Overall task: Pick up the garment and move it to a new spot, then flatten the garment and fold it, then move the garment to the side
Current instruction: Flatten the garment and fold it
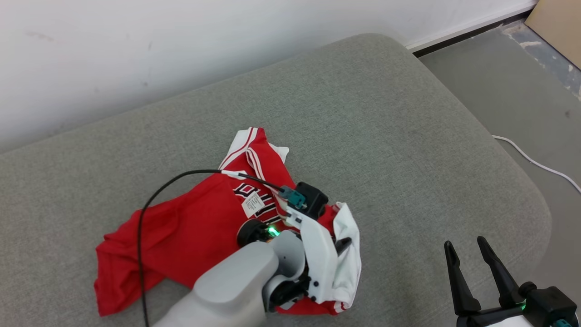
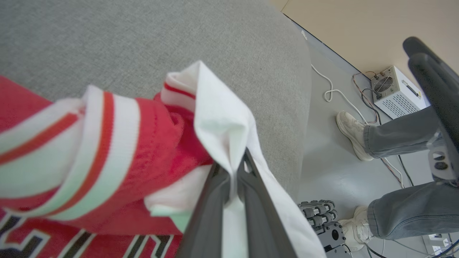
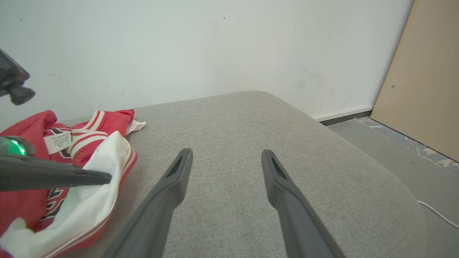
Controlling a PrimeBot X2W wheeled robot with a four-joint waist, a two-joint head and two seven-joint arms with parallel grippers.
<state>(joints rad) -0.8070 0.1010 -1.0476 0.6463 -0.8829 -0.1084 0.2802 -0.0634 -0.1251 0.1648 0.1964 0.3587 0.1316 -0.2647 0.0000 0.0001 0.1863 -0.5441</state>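
The garment (image 1: 190, 231) is a crumpled red jersey with white trim and black lettering, lying on the grey cushion (image 1: 363, 113) left of centre. My left gripper (image 1: 341, 247) is at the garment's right end. In the left wrist view it (image 2: 233, 168) is shut on a raised white fold of the garment (image 2: 154, 143). My right gripper (image 1: 465, 244) stands open at the lower right, apart from the cloth. In the right wrist view it (image 3: 226, 154) has nothing between its fingers, and the garment (image 3: 89, 172) lies to its left.
A white wall runs behind the cushion. Right of the cushion is grey floor with a white cable (image 1: 535, 165) and a tan board (image 1: 558, 27). A person's shoe (image 2: 349, 129) and jeans legs stand on that floor beside a white fan box (image 2: 394, 91).
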